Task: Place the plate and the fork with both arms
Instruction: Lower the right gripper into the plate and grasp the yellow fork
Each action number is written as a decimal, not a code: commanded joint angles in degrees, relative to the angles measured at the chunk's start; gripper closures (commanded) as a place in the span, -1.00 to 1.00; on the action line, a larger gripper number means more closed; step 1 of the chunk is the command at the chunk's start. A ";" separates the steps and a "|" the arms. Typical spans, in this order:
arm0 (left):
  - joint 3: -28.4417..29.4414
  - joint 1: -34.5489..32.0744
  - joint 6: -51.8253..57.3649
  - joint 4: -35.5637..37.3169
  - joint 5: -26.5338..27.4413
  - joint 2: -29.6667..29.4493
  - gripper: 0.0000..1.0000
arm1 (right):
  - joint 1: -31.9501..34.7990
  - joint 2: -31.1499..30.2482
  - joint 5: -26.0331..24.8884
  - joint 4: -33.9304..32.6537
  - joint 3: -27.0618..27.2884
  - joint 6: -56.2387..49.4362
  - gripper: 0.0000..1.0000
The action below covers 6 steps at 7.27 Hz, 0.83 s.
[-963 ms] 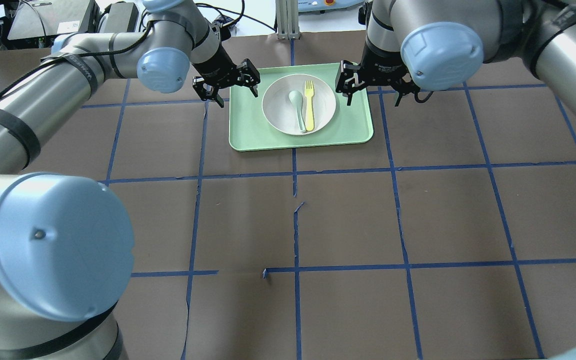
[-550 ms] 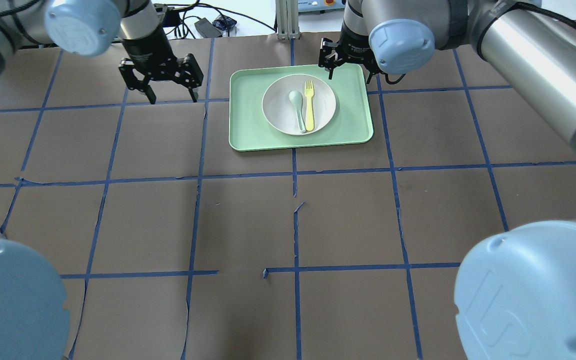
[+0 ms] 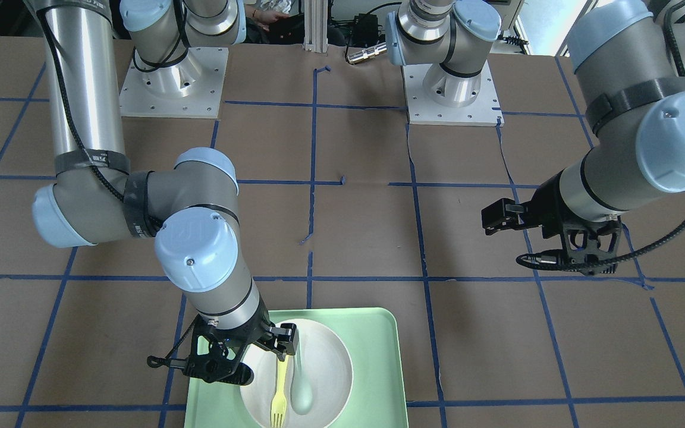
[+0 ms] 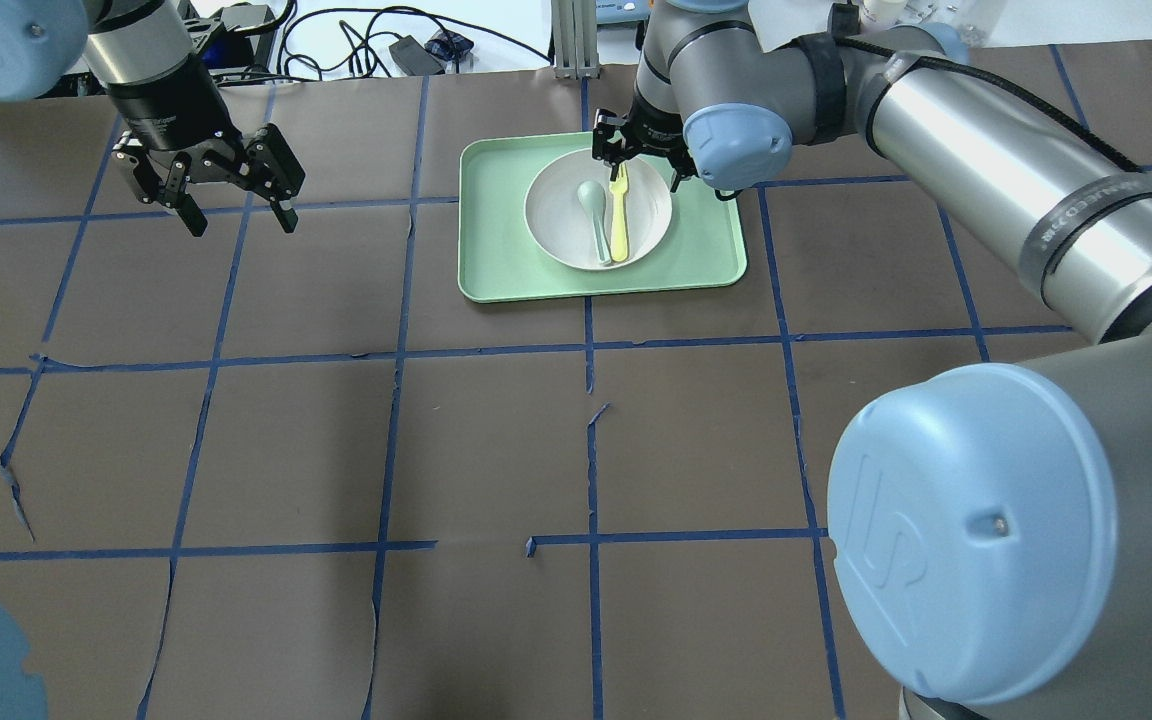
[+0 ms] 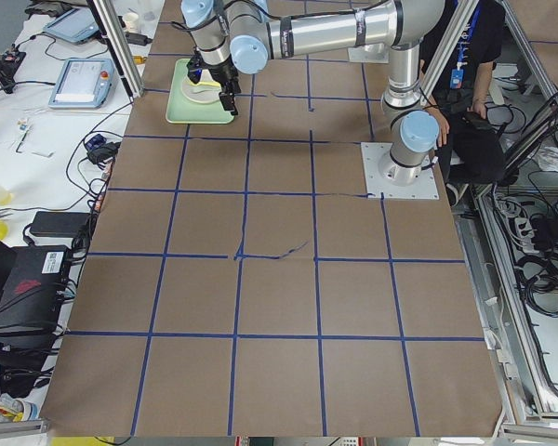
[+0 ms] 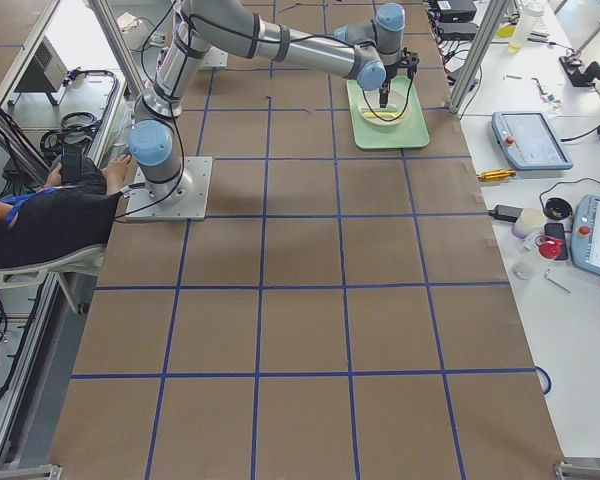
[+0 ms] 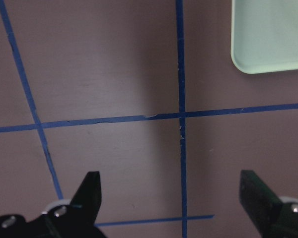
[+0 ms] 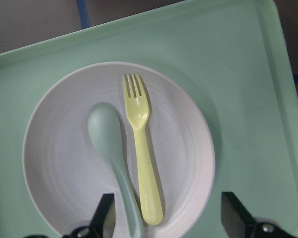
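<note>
Right wrist view: fork (image 8: 143,148) on plate (image 8: 54,148), long axis vertical, tines at top; right gripper (image 8: 168,208) wide.

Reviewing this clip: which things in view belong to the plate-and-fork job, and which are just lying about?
Belong to the job:
plate, on the tray
fork, lying in the plate
right gripper, fingers open above the fork
left gripper, open, well off to the tray's side

Just lying about:
spoon, beside the fork in the plate
tray, under the plate
</note>
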 commanded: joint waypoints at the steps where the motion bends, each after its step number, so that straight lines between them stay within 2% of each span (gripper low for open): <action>1: -1.64 0.11 -0.03 0.14 -0.25 0.66 -1.00 | 0.67 2.30 0.24 -0.82 -0.03 -0.22 -0.18; 3: -2.17 0.11 -0.03 0.23 -0.17 0.74 -1.00 | 1.02 4.49 0.15 -0.82 -0.81 -0.31 -0.06; 6: -3.31 0.11 0.05 0.49 -0.08 0.83 -1.00 | 1.02 7.40 0.33 -0.82 -3.19 -0.49 -0.05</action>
